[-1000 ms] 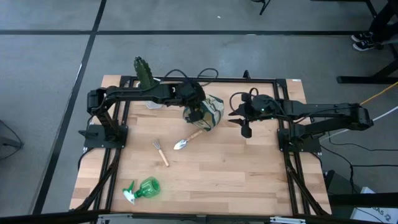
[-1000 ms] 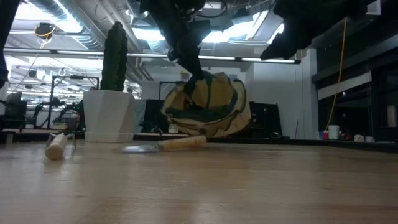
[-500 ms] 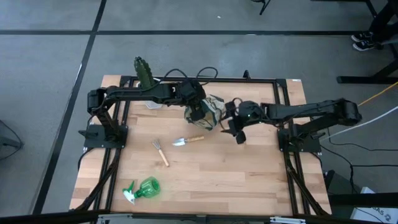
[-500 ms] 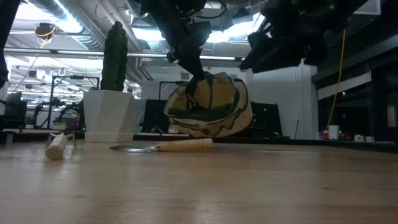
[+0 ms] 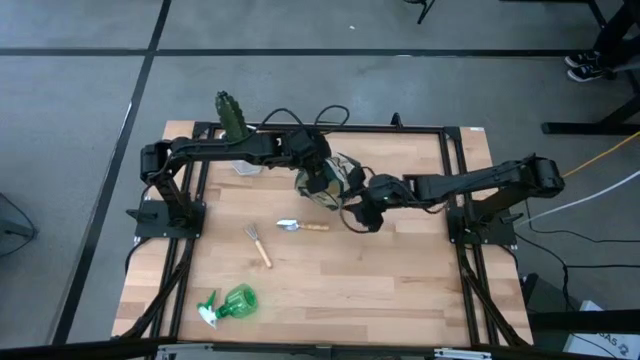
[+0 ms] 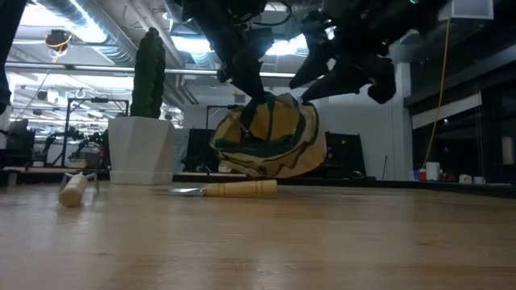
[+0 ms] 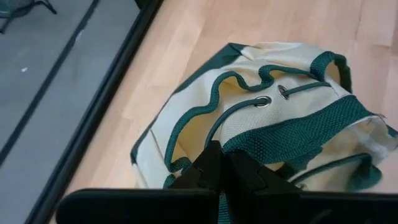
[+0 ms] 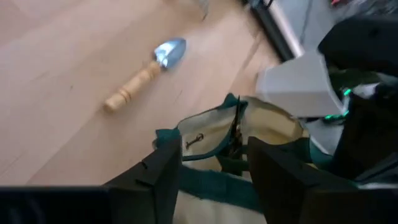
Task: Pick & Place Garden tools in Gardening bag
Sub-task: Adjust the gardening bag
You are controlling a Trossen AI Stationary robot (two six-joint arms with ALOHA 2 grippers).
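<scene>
The gardening bag [image 5: 338,178], cream with green trim, hangs tilted just above the table's far middle, with my left gripper [image 5: 318,187] shut on its top. My right gripper [image 5: 360,214] hangs open just right of the bag; in its wrist view the fingers [image 8: 163,177] stand on either side of the bag's open rim [image 8: 208,134]. The wooden-handled trowel [image 5: 302,225] lies flat on the table in front of the bag. The rake [image 5: 258,243] lies to its left. The green spray bottle [image 5: 232,303] lies on its side near the front left. My left gripper pinches the green strap at the bag's rim [image 7: 249,142] between its two shut fingers, slanting down from the table's left. The bag [image 6: 270,137] hangs tilted below the fingers, its mouth sagging open. My right gripper: whether it touches the bag's rim, I cannot tell.
A cactus [image 5: 232,115] in a white pot [image 6: 141,149] stands at the table's far left edge, behind my left arm. Bare wood stretches across the near and right parts of the table [image 5: 400,290].
My right gripper has moved toward the table's left, up to the bag, sinking a little and rolling about its own line. The trowel has turned on the table, from slanting with its handle toward the bag to lying level. My left gripper has kept its hold.
</scene>
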